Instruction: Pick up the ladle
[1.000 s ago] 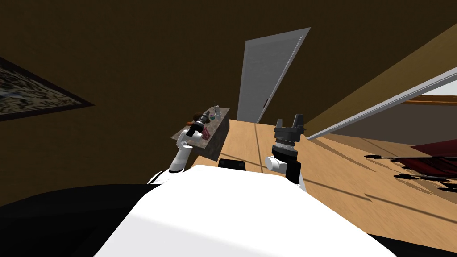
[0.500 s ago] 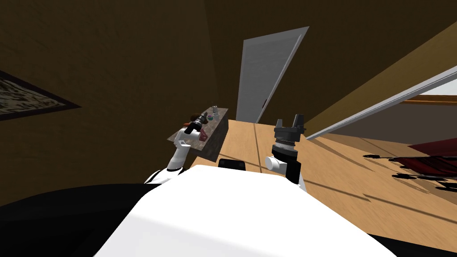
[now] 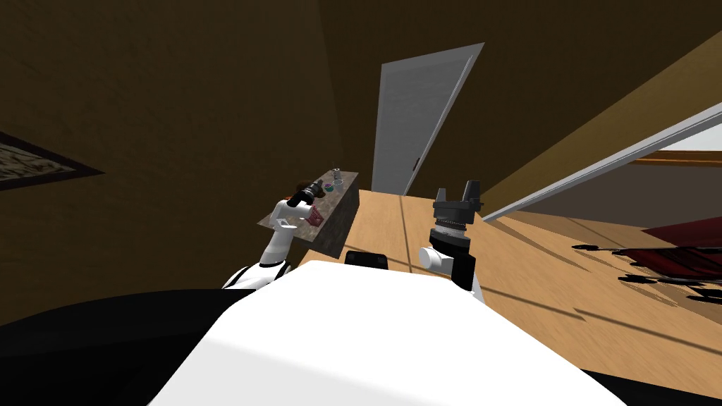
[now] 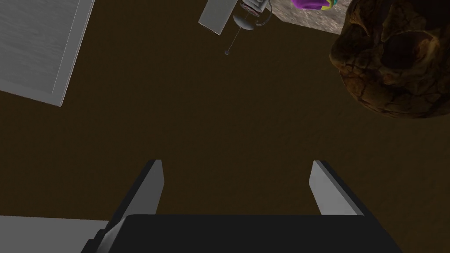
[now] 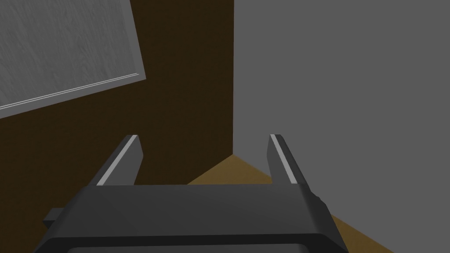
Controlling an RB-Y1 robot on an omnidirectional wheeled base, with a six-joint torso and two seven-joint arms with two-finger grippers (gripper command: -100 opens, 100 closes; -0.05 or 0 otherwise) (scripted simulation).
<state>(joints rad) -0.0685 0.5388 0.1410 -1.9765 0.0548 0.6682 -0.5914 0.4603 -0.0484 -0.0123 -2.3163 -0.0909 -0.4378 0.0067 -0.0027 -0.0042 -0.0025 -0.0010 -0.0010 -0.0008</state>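
Nothing is picked up yet: your left gripper [image 4: 237, 169] hovers wide open and empty over the table with a mottled stone-like top [image 3: 340, 220], while a small grey lidded press pot stands well ahead at its edge, past a lumpy brown object [image 4: 391, 57]. Reach, grasp and lift remain, I judge; your right gripper [image 5: 204, 145] is wide open too. The table stands against a dark brown wall [image 3: 176, 106], near a grey door [image 3: 419, 113], on a light wooden floor [image 3: 550, 282].
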